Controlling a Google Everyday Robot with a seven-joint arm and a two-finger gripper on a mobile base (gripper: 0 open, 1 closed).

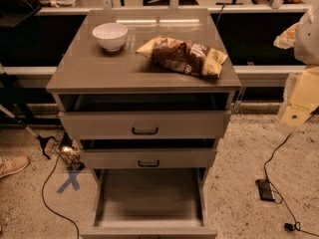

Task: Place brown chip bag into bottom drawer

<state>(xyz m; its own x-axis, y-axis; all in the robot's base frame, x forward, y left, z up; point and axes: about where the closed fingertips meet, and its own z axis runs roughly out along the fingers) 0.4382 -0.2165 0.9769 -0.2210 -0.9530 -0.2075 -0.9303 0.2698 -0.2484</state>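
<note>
**Pick not yet begun: bag on top, drawer open below**

The brown chip bag (183,57) lies flat on the worktop (99,71), right of centre and a little apart from the white bowl (110,35). The bottom drawer (149,195) stands pulled well out, its floor bare – so the receiving end is ready and the grasp is the step in hand.

The pale, blurred shape at the right edge, off to the side of the cabinet and approx. level w/ the upper drawers, is probably the hand (301,101). It is well apart from the bag. It is fully open, and nothing shows in its hold.

Next move, as I judge it: bring the hand over the bag, take it across the narrower width, lift clear of the worktop edge, then carry it forward and down past the two upper drawer fronts.

Materials etc.: the bag is crinkly glossy film, dark brown middle w/ cream ends – puffy, likely to slip or crumple. The bowl is smooth, round and hard. The worktop is flat grey w/ a slight sheen; the drawer is a shallow tray w/ low walls.
</note>
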